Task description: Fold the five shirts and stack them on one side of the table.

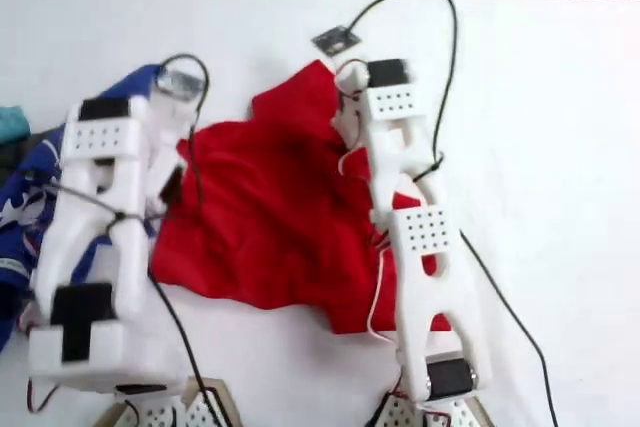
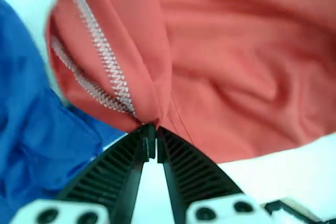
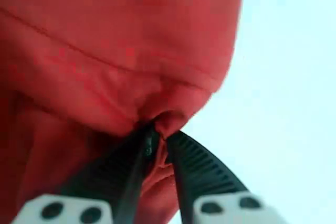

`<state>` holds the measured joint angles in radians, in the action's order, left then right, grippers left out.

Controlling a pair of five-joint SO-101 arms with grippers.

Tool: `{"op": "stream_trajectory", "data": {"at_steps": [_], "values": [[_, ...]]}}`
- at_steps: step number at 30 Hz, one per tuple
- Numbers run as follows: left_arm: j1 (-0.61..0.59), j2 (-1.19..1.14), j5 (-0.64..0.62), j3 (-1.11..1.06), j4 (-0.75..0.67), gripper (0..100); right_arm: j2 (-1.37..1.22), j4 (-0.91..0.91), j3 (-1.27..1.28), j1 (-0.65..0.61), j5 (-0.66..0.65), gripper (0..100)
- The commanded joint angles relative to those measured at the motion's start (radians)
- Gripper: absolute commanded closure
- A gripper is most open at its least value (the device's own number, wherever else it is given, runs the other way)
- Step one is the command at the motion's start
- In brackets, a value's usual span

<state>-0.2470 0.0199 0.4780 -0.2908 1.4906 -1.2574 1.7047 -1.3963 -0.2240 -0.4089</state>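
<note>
The left gripper (image 2: 151,136) and right gripper (image 3: 157,139) are each pinching an edge of the red shirt (image 1: 270,217) mid-fold, likely needing next to carry both edges across together.

First shirt (image 1: 270,217) lies spread mid-tabletop (image 1: 560,147), between my two arms. My left claw (image 2: 151,132) pinches its left edge and my right claw (image 3: 157,137) its far right corner. Second shirt (image 1: 25,197) lies just left of it, partly under my left arm.
</note>
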Motion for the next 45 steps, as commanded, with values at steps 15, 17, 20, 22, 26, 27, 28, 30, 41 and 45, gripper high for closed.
{"op": "stream_trajectory", "data": {"at_steps": [15,17,20,22,26,27,28,30,41,45], "values": [[-0.003,0.506,0.028,-0.467,-0.109,98,1.01,-0.148,1.359,0.156,-0.126,97.8],[-0.003,0.506,0.031,-0.467,-0.109,98,1.145,-0.257,1.619,0.156,-0.144,97.8],[-0.003,0.506,0.032,-0.467,-0.109,98,1.32,-0.453,1.929,0.157,-0.175,97.8],[-0.003,0.506,0.032,-0.467,-0.112,98,1.412,-0.509,2.021,0.157,-0.195,97.8],[-0.003,0.506,0.032,-0.441,-0.109,98,1.549,-0.438,1.985,0.159,-0.199,91.6],[-0.003,0.506,0.032,-0.435,-0.109,98,1.573,-0.409,1.955,0.159,-0.199,87.2],[-0.003,0.506,0.032,-0.43,-0.109,98,1.6,-0.386,1.918,0.159,-0.199,82.4],[-0.003,0.506,0.032,-0.427,-0.109,98,1.647,-0.361,1.835,0.159,-0.195,75.1],[-0.003,0.506,0.032,-0.43,-0.115,98,1.259,-0.46,1.496,0.096,0.009,80.3],[-0.003,0.508,0.032,-0.43,-0.115,98,0.963,-0.449,1.309,0.091,0.054,79.1]]}}
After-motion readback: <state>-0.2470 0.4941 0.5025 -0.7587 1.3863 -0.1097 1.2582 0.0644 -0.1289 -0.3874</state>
